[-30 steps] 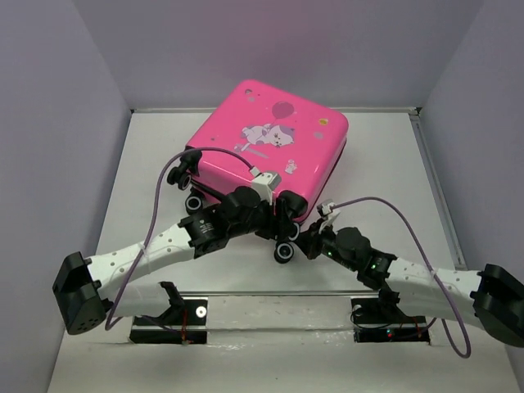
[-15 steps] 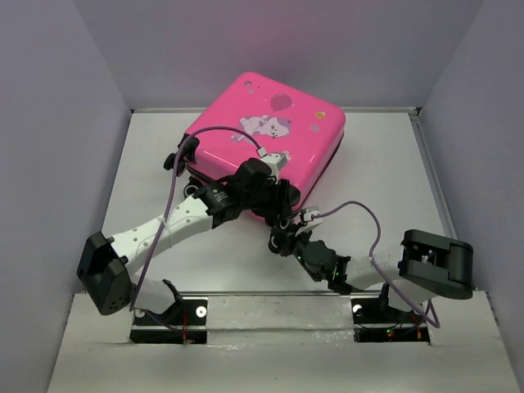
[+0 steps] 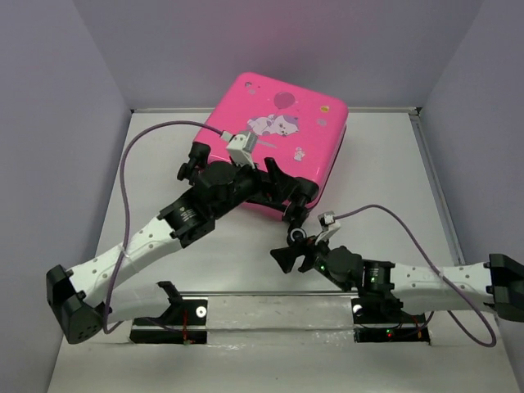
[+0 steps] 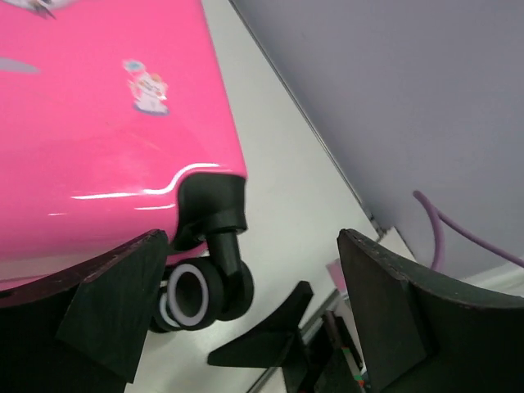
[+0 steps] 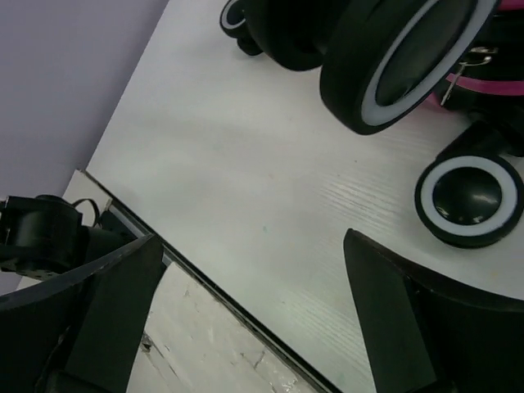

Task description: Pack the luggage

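The luggage [image 3: 282, 135] is a pink hard-shell suitcase lying closed at the back of the table, its cartoon print facing up. My left gripper [image 3: 288, 193] hangs open over its near right corner, holding nothing. In the left wrist view the pink shell [image 4: 106, 123] fills the left side, and a black caster wheel [image 4: 201, 291] sits just inside the left finger [image 4: 115, 303]. My right gripper [image 3: 295, 250] is open low over the table, just in front of that wheel [image 3: 296, 237]. The right wrist view shows two casters [image 5: 468, 196] beyond its open fingertips [image 5: 409, 311].
The white table [image 3: 229, 254] ends in a metal strip [image 5: 205, 282] at the near edge, where both arm bases are bolted. Purple-grey walls [image 3: 65, 123] close in the left, right and back. Purple cables [image 3: 155, 131] loop above each arm.
Both grippers have opened. The left arm lifted back over the suitcase corner, and the right arm swung out and rose slightly in front of the wheel. The suitcase shifted slightly toward the back.
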You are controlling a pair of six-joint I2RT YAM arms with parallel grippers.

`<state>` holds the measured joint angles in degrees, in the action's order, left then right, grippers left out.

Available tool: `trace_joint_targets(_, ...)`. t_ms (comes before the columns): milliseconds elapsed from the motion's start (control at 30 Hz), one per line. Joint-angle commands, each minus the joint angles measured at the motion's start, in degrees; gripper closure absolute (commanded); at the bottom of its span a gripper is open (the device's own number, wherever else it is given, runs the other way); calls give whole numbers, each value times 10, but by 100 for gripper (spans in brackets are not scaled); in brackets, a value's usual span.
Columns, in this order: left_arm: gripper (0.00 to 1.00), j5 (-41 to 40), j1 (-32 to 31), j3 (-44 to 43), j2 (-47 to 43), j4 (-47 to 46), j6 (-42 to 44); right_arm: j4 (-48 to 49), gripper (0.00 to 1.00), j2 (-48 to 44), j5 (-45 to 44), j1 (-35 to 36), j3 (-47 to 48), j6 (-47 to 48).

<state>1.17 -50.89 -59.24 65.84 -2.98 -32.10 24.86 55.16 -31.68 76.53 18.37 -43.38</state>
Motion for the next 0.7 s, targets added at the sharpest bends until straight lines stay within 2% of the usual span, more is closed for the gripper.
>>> trace_joint_targets(0, 1, -151, 11, 5, -76, 56, 41, -322, 1, -58, -81, 0, 88, -66)
trace_joint_targets(67, 1, -216, 34, -1, -112, 127, 59, -420, 0, -61, -108, 0, 138, -89)
trace_joint_targets(100, 1, -240, 41, -3, -122, 153, 63, -421, 0, -59, -108, 0, 152, -99)
trace_joint_targets(133, 1, -269, 54, -7, -141, 177, 68, -477, 0, -56, -131, 0, 165, -126)
trace_joint_targets(167, 1, -330, 59, -8, -149, 228, 70, -494, 0, -52, -145, 0, 176, -131)
trace_joint_targets(233, 1, -395, 80, -1, -167, 283, 66, -513, 0, -36, -170, -22, 199, -119)
trace_joint_targets(333, 1, -396, 111, 25, -177, 291, 82, -511, 0, -9, -181, -61, 249, -73)
trace_joint_targets(367, 1, -386, 140, 30, -173, 294, 87, -504, 0, 0, -175, -102, 264, -51)
trace_joint_targets(433, 1, -387, 170, 35, -160, 299, 110, -485, 0, 16, -116, -143, 293, 5)
trace_joint_targets(467, 1, -424, 197, 33, -137, 306, 123, -481, 0, 31, -109, -161, 314, 41)
trace_joint_targets(500, 1, -422, 215, 27, -124, 303, 130, -466, 0, 36, -108, -162, 320, 54)
trace_joint_targets(600, 1, -335, 257, 7, -89, 256, 171, -440, 0, 45, -73, -169, 329, 88)
trace_joint_targets(667, 1, -311, 259, -22, -55, 264, 187, -431, 0, 50, -61, -169, 323, 98)
